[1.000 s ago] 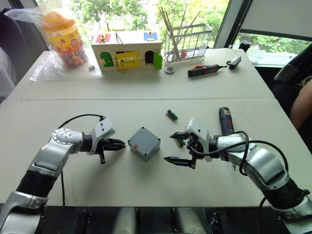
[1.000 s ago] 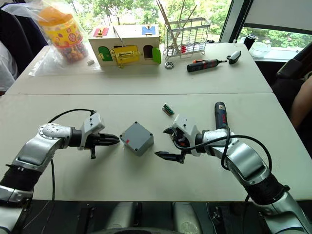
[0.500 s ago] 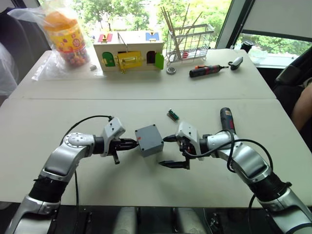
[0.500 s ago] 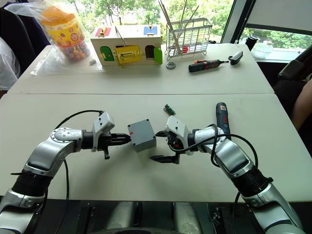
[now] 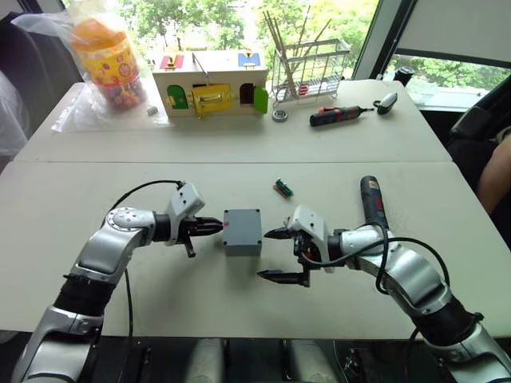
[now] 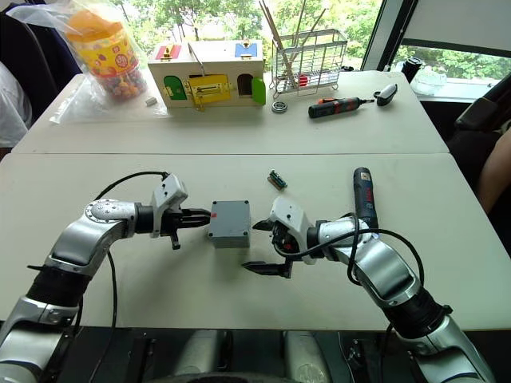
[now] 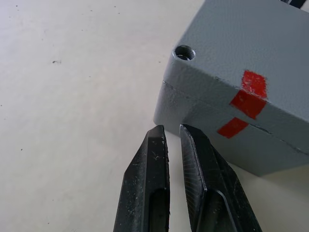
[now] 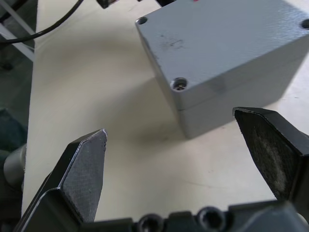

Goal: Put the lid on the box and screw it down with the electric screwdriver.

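The grey box [image 5: 242,248] sits mid-table with the lid [image 5: 243,225] lying flat on top of it; a seam runs between them and a red mark crosses it on the left side. My left gripper [image 5: 214,227] is shut, its tips at the box's left wall [image 7: 203,113], touching or nearly so. My right gripper [image 5: 265,255] is open just right of the box, one finger near the box's right edge and the other nearer the table's front. The electric screwdriver [image 5: 370,201] lies on the table behind my right forearm.
At the back stand a wooden toy house [image 5: 209,82], a wire rack [image 5: 307,68], a bagged jar [image 5: 108,60] and a slim black-and-orange screwdriver [image 5: 339,116]. A small green part [image 5: 281,188] lies behind the box. A person's arm [image 5: 491,171] is at the right edge.
My left gripper moved right to the box, which turned square to the table edge. My right gripper drew in close to the box's right side.
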`<state>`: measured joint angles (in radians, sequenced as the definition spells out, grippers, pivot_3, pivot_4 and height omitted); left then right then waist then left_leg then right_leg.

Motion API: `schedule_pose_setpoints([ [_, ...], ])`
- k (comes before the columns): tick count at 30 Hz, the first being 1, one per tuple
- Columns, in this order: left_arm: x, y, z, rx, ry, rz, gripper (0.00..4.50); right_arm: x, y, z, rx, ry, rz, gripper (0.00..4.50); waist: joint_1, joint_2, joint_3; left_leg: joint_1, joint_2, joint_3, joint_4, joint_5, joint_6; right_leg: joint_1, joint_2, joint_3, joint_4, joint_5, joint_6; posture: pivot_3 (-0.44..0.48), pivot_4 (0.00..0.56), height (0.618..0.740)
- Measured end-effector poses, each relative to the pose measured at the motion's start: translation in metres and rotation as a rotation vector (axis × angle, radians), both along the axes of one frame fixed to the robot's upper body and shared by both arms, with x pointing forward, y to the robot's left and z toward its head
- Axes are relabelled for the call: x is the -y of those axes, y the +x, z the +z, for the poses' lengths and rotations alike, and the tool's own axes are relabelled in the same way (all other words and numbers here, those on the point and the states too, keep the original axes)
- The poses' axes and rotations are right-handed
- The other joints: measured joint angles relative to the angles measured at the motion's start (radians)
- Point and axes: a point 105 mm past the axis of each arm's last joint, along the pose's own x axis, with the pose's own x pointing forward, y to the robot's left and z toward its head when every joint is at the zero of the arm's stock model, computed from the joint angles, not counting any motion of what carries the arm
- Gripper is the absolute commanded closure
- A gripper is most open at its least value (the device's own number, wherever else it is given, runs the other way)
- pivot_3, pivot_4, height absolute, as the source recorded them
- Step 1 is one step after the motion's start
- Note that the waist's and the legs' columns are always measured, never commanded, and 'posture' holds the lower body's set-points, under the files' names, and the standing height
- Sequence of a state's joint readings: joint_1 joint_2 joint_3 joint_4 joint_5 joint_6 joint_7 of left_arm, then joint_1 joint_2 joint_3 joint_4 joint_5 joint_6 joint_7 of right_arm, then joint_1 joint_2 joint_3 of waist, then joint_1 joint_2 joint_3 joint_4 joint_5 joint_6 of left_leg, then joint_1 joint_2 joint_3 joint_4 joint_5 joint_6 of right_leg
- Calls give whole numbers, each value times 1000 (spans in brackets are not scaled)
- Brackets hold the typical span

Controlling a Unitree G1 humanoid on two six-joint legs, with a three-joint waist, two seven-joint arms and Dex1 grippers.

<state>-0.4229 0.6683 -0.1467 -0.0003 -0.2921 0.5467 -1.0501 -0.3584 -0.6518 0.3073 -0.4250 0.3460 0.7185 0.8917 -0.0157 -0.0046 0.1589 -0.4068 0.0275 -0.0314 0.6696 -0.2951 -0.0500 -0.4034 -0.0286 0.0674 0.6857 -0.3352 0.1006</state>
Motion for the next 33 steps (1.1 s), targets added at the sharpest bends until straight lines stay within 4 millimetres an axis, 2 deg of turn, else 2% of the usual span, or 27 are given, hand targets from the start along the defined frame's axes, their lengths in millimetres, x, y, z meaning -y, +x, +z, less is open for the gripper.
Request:
schedule_pose_setpoints([
  [4, -19, -1, 10, -5, 33, 12, 4054, 27, 10, 27, 44, 47, -121, 36, 0, 0, 0, 0, 0, 0, 0, 0, 0, 0, 0, 0, 0, 0, 0, 0, 150, 736],
  [8, -16, 1, 38, 16, -60, 1, 4054, 39, 24, 42, 75, 141, -237, 36, 1, 0, 0, 0, 0, 0, 0, 0, 0, 0, 0, 0, 0, 0, 0, 0, 150, 736],
  [11, 3, -4, 59, 41, -130, -73, 4054, 44, 44, 35, 63, 208, -342, 742, -1, -1, 0, 0, 0, 1, 0, 0, 0, 0, 0, 0, 0, 0, 0, 0, 150, 736],
  [15, 18, -13, 68, 47, -156, -132, 4054, 53, 57, 16, 47, 210, -427, 2309, -3, -1, 0, 0, 0, 1, 0, 0, 0, 0, 0, 0, 0, 0, 0, 0, 150, 736],
  [18, 24, -18, 70, 45, -155, -157, 4054, 50, 55, 4, 25, 213, -434, 2309, -5, -1, 0, 0, 0, 1, 0, 0, 0, 0, 1, 1, 1, 0, 0, 0, 150, 736],
  [24, 27, -22, 68, 30, -151, -168, 4054, 47, 51, -6, 2, 219, -446, 2309, -3, -1, 0, 0, 0, 1, 0, 0, 0, 0, 1, 1, 1, 0, 0, 0, 150, 736],
  [32, 27, -22, 65, 21, -146, -168, 4054, 47, 51, -8, 14, 213, -454, 2309, -4, -1, 0, 0, 0, 1, 0, 0, 0, 0, 1, 1, 1, 0, 0, 0, 150, 736],
  [33, 28, -22, 64, 19, -144, -170, 4054, 47, 52, -8, 14, 214, -455, 2861, -3, -1, 0, 0, 0, 1, 0, 0, 0, 0, 1, 1, 1, 0, 0, 0, 150, 736],
])
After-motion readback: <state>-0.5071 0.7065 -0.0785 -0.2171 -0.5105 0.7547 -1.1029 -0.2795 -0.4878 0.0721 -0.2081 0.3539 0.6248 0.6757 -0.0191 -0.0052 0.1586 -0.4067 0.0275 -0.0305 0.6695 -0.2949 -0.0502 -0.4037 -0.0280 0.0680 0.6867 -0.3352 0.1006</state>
